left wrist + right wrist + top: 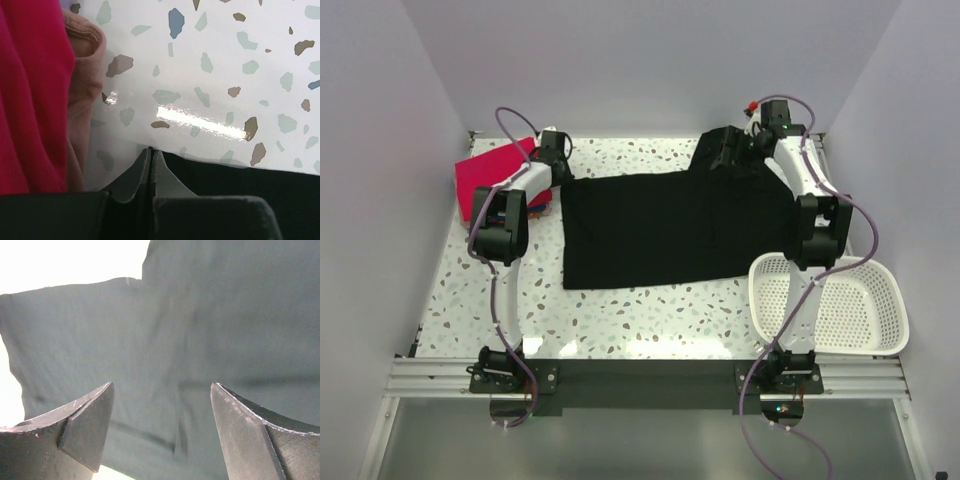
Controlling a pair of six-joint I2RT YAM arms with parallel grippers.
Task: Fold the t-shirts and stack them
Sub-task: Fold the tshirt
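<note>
Left fingers [150, 155]: pressed fully together, with the tips down on the far left edge of the black t-shirt [670, 225], right where the cloth meets the table [650, 310]. I cannot tell whether any cloth is caught between them.
Right fingers [730, 152]: spread wide and holding nothing. They hang over the far right part of the black t-shirt, and dark cloth fills my wrist view beneath them.
Black t-shirt: spread mostly flat across the middle of the table, with a flat sleeve at the far right under my right fingers.
Pinkish-red t-shirt [485, 180]: folded, at the far left of the table, just left of my left fingers.
Tan-pink cloth [85, 75]: lies under the pinkish-red t-shirt. Its rounded hem sticks out on the side toward the black t-shirt without touching it.
Basket [880, 300]: white mesh, at the near right of the table beside my right arm, close to the black t-shirt's near right corner.
Table: glossy white with coloured speckles.
</note>
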